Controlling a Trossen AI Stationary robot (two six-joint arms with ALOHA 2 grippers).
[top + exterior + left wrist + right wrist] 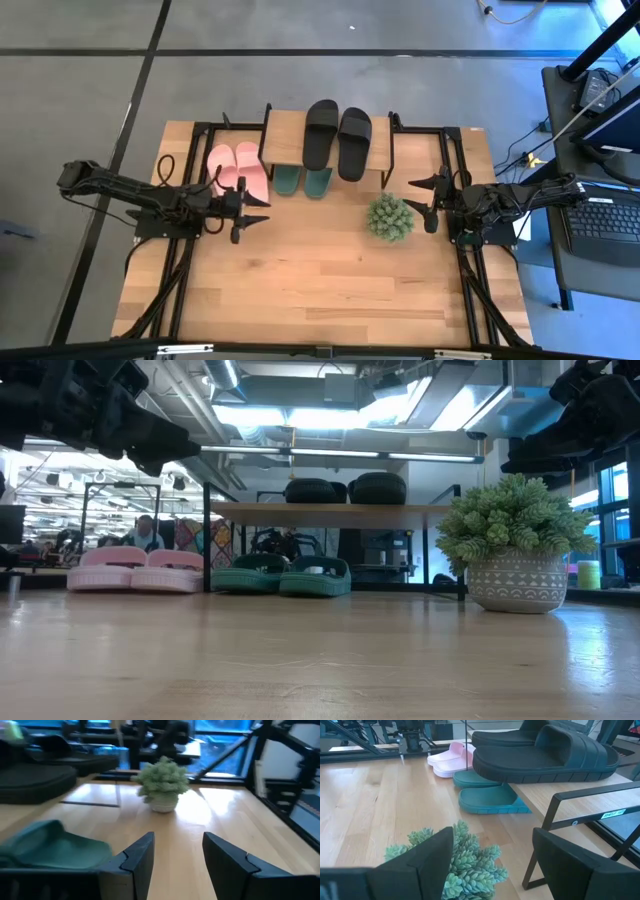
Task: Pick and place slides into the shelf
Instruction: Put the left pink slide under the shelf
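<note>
The black slides (pixel 337 137) lie side by side on the shelf's plank top (pixel 283 138). The dark green slides (pixel 303 181) sit on the table under the shelf, their heels sticking out at its near side. The pink slides (pixel 238 167) rest on the table just left of the shelf. My left gripper (pixel 262 207) hovers open above the table, near of the pink pair, holding nothing. My right gripper (pixel 415 195) is open above the table right of the plant, empty. In the low view the pink (pixel 135 570) and green (pixel 282 574) pairs stand on the table.
A round spiky green plant in a patterned pot (pixel 390 217) stands on the table between the shelf and my right gripper. Black frame rails (pixel 470 275) run along the table's left and right sides. The near half of the tabletop (pixel 320 290) holds no objects.
</note>
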